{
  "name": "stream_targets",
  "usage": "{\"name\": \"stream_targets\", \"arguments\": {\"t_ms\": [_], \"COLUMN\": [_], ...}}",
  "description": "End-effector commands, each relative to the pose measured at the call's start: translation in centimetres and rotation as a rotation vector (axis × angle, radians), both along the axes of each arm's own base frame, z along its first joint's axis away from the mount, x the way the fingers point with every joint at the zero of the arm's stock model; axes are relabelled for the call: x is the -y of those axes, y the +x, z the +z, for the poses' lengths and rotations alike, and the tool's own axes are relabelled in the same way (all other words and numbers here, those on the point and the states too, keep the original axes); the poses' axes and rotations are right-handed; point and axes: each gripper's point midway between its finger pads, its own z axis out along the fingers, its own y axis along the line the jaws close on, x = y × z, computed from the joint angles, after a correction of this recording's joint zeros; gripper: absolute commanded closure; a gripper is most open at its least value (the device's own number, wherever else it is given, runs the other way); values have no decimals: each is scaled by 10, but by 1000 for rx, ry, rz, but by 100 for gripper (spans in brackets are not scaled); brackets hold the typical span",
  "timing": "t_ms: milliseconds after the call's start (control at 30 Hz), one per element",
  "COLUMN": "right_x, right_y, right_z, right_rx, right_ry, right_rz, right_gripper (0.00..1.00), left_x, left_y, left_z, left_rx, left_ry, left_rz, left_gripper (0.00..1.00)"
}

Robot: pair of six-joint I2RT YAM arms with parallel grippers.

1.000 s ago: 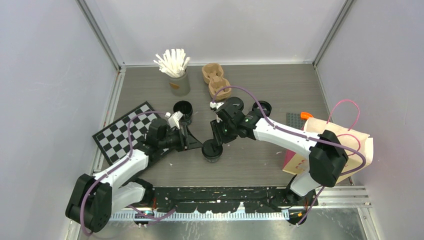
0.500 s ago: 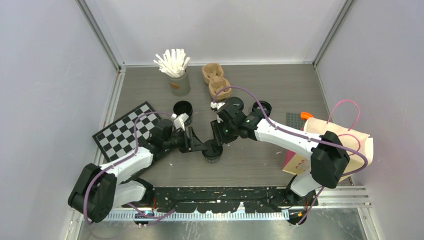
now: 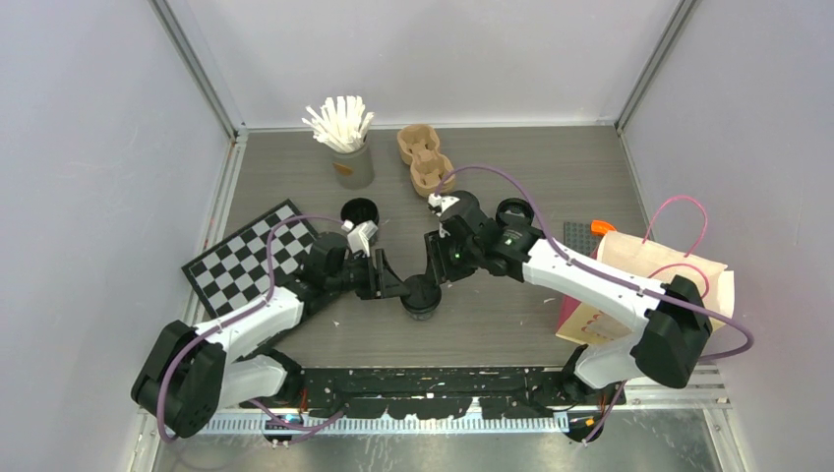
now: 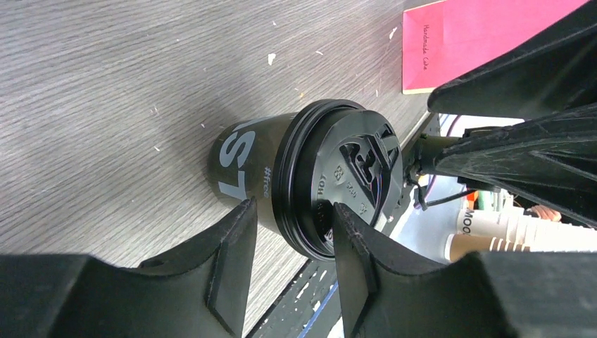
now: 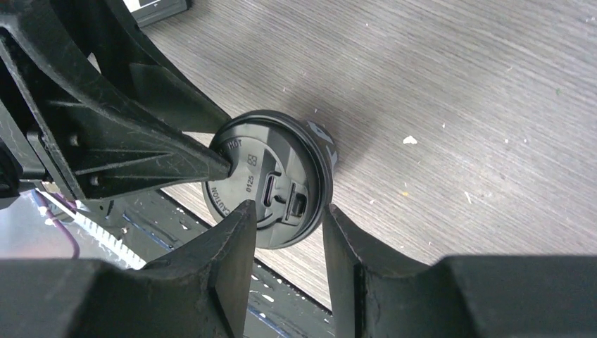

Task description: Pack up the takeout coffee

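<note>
— Now, starting at your tools: how do they stand?

— Left wrist view: my left tool (image 4: 292,208) is about half open, with nothing clamped between its fingers (image 4: 229,257). They straddle the rim of the lid (image 4: 352,176) on the lidded cup (image 4: 243,158). One tip overlaps the cup wall, the other the lid top; whether either tip presses, I cannot tell. Right wrist view: my right tool (image 5: 285,208) is likewise about half open and holds nothing. Its tips sit at the near edge of that lid, and one finger of the left tool touches the lid top from the opposite side.

— And where is the coffee?

— Top view: the lidded cup stands upright on the desk (image 3: 551,167), towards the front edge, between the two tools, which reach it from opposite sides. Pale lettering runs along its side. An open black cup (image 3: 359,212) stands beyond the left tool, apart from it. A second black round piece (image 3: 514,211), cup or lid I cannot tell, sits beyond the right arm.

— What lies further out?

— Back of the desk: the brown pulp carrier (image 3: 423,157) and, near it on the left, the grey cup of white sticks (image 3: 346,162). Left side: a checkerboard (image 3: 246,261). Right side: a paper bag (image 3: 679,280), with a pink card (image 3: 568,317) at its near corner.
</note>
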Motion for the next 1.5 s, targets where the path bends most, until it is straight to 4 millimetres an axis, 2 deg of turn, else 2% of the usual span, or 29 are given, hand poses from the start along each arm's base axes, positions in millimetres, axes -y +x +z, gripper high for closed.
{"name": "stream_targets", "arguments": {"t_ms": [0,267,533,967,1467], "right_x": [1,-5,-4,26,55], "right_y": [-12,-23,-30,-35,-58], "right_z": [6,-2,-18,-52,-107], "right_rx": [-23,-45,-70,-57,-130], "right_ry": [46,48,35,-56,-128], "right_rz": [-30,-26,-26,-73,-102], "right_gripper": [56,59,67,72,72], "left_x": [-6,-6,-6,-10,-15], "left_y": [6,5,5,0,-6], "left_z": [-1,-3,-3,-15,-28], "left_rx": [45,45,46,30,0], "left_ry": [58,67,68,80,87], "left_rz": [24,24,29,33,57], "left_gripper": [56,56,57,59,60]}}
